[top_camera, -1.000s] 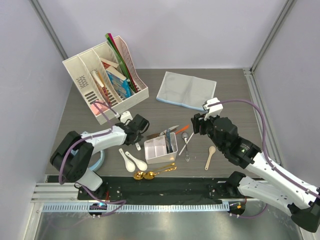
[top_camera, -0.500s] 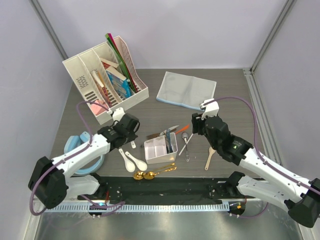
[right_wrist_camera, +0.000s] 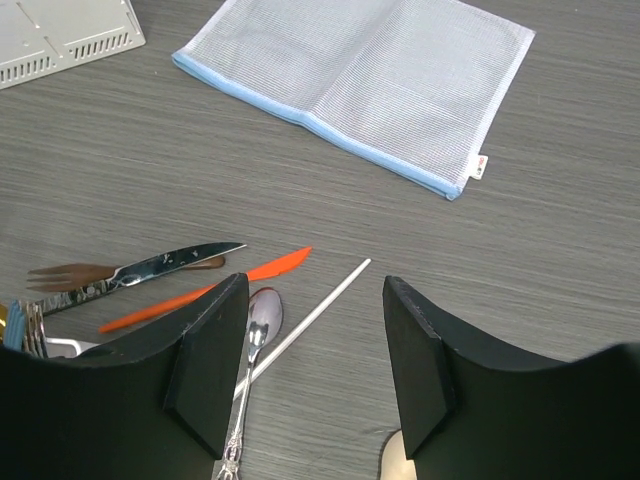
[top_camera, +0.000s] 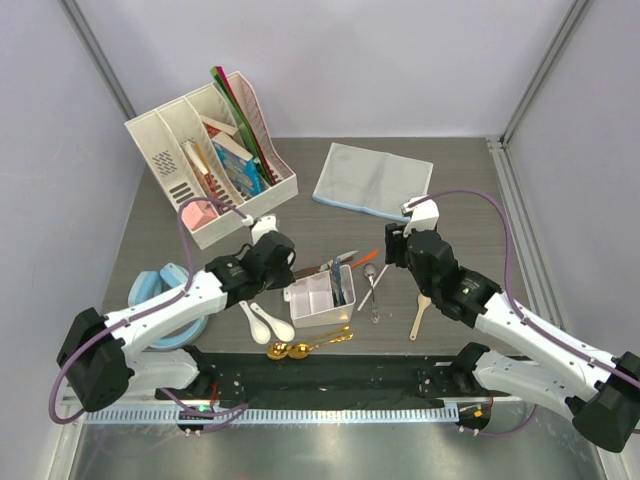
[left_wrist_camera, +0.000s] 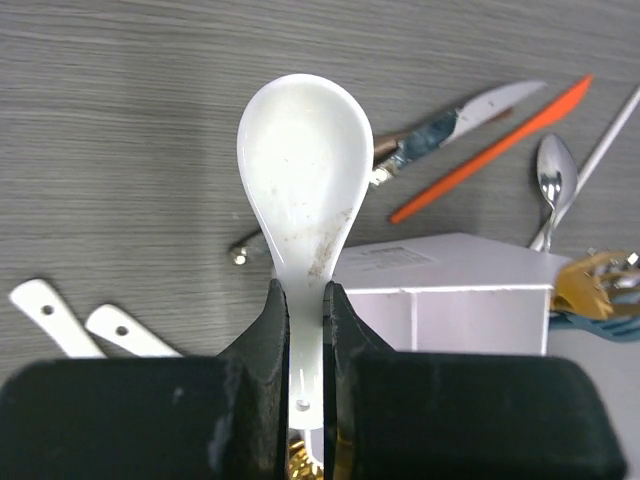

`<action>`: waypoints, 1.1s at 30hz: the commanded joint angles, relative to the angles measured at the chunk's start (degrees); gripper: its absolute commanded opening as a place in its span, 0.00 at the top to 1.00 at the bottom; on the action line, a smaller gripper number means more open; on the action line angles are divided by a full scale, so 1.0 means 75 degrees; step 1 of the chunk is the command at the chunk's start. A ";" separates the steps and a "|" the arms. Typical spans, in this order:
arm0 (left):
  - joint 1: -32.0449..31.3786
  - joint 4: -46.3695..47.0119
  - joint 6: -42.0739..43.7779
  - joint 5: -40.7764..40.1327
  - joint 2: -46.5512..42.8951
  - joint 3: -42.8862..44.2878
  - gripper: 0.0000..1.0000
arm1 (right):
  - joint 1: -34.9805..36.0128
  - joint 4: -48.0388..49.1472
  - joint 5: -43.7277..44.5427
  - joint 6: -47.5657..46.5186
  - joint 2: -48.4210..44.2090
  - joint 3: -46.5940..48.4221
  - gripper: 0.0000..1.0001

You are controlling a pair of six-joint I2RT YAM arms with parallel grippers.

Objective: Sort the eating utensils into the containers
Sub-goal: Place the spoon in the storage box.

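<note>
Left hand (left_wrist_camera: 305,300) (gripping white soup spoon (left_wrist_camera: 300,170)) swung back rightward, nearer divided box (left_wrist_camera: 440,262)

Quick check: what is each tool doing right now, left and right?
The left tool is closed on the handle of a white spoon.
The right tool is open, holding nothing.

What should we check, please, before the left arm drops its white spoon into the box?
1. Grip: the left gripper is shut on the white spoon at its handle: ok.
2. Spoon above the box: it hangs beside the box's left edge, not over it: not ok.
3. Free compartment: the left compartments look empty in the top view: ok.
4. Right gripper out of the way: open, apart from the box: ok.
5. Spoon fits lengthwise: cannot tell.
</note>
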 commanded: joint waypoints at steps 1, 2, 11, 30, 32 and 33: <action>-0.0402 0.0415 0.0060 -0.0155 0.0266 0.0415 1.00 | -0.0047 0.0415 0.0138 0.0155 0.0061 0.0056 0.39; -0.0496 0.0450 -0.0033 -0.0156 0.0301 0.0415 1.00 | -0.0070 0.0415 0.0138 0.0144 0.0061 0.0045 0.39; -0.1023 0.0930 -0.0128 -0.0694 0.0618 0.0181 1.00 | -0.0164 0.0450 0.0021 0.0214 0.0014 -0.0108 0.39; -0.2301 0.1481 -0.0233 -0.2675 0.0255 -0.0803 0.96 | -0.0316 0.0532 -0.0097 0.0261 0.0014 -0.0295 0.39; -0.2336 0.1516 -0.0233 -0.2675 0.0220 -0.0885 0.88 | -0.0328 0.0532 -0.0132 0.0272 0.0026 -0.0307 0.39; -0.2383 0.1540 -0.0222 -0.2687 0.0208 -0.0909 0.83 | -0.0328 0.0544 -0.0143 0.0272 0.0026 -0.0307 0.39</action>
